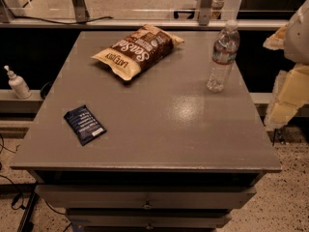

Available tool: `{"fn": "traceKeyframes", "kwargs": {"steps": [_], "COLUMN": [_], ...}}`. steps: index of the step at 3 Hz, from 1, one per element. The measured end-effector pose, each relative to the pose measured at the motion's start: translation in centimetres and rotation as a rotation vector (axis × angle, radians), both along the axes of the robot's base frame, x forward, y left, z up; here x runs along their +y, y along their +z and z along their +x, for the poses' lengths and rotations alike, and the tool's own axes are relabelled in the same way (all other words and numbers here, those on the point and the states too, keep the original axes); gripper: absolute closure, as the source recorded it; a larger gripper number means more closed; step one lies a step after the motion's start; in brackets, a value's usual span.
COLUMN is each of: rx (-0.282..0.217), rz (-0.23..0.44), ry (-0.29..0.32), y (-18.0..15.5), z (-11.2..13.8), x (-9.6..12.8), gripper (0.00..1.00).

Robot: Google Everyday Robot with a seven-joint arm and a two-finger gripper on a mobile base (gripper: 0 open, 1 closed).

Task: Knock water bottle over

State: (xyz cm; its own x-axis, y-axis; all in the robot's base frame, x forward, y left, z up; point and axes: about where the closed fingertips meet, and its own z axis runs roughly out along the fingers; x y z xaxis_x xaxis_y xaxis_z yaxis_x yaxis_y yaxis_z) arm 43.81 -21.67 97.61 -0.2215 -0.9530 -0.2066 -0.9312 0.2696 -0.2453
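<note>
The water bottle [222, 56] stands upright on the grey table [164, 134], near its far right edge. It is clear ribbed plastic with a white cap and a red-and-white label band. My gripper [288, 93] shows as pale yellow and white parts at the right edge of the camera view. It is off the table's right side, to the right of the bottle and a little nearer the camera. It is apart from the bottle and holds nothing that I can see.
A brown and yellow chip bag [137, 50] lies at the table's far middle. A small dark blue packet [84, 124] lies near the front left. A white pump-top bottle [17, 83] stands on a ledge left of the table. Drawers [145, 199] sit below the tabletop.
</note>
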Motion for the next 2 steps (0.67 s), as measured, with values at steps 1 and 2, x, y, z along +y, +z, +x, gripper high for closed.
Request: {"fn": "traceKeyframes", "kwargs": {"steps": [1, 2], "rx": [0.0, -0.016], "rz": [0.0, 0.059], "ry": [0.0, -0.019], "y": [0.0, -0.6], "z": [0.0, 1.6], "x": [0.0, -1.7], "gripper": [0.0, 0.0]}}
